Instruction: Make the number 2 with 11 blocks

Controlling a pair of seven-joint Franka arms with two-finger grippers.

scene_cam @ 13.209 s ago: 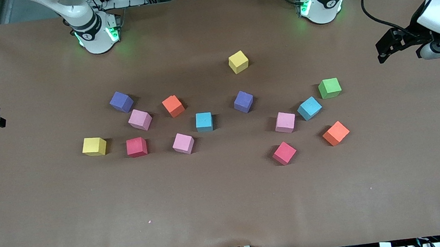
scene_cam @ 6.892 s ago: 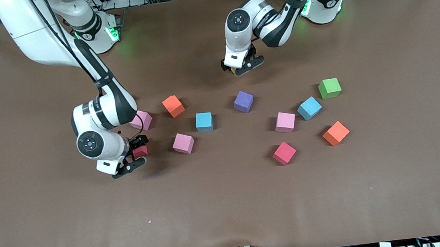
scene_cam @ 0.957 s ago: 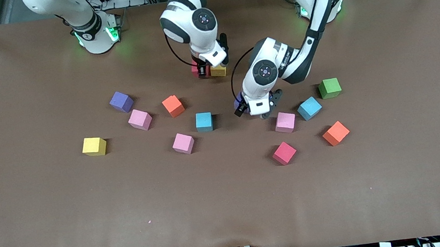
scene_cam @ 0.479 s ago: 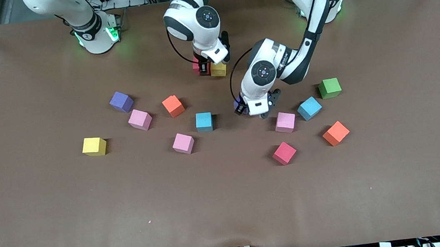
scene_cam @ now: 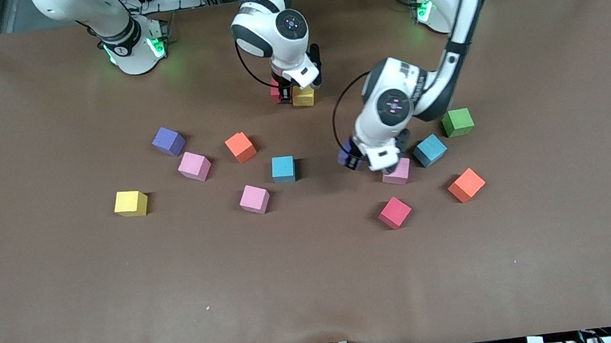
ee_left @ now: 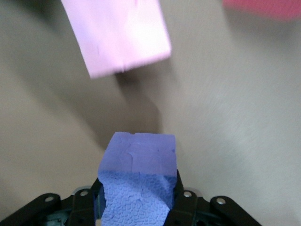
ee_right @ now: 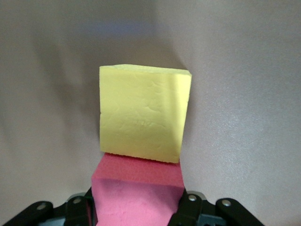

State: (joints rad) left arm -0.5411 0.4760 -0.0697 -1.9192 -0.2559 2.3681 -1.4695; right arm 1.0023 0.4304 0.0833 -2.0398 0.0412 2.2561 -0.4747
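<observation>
My right gripper [scene_cam: 279, 93] is shut on a red cube [scene_cam: 276, 92], low at the table, touching a yellow cube [scene_cam: 303, 97] on the side toward the right arm's end. In the right wrist view the red cube [ee_right: 136, 188] sits between the jaws of the gripper [ee_right: 138, 200] against the yellow cube [ee_right: 143, 115]. My left gripper [scene_cam: 353, 158] is shut on a purple cube [scene_cam: 348, 157] and holds it just over the table beside a pink cube [scene_cam: 399, 173]. The left wrist view shows that gripper [ee_left: 138, 193], the purple cube [ee_left: 138, 157] and the pink cube [ee_left: 117, 33].
Loose on the brown table [scene_cam: 319, 286]: purple [scene_cam: 168, 141], pink [scene_cam: 194, 166], orange [scene_cam: 240, 147], light blue [scene_cam: 283, 169], pink [scene_cam: 255, 199], yellow [scene_cam: 131, 203], light blue [scene_cam: 430, 150], green [scene_cam: 457, 122], orange [scene_cam: 466, 185], red [scene_cam: 395, 212].
My left gripper has lifted the purple cube and carried it toward the front camera, up beside the pink cube. My right gripper has come down and across the table, holding the red cube against the yellow one.
</observation>
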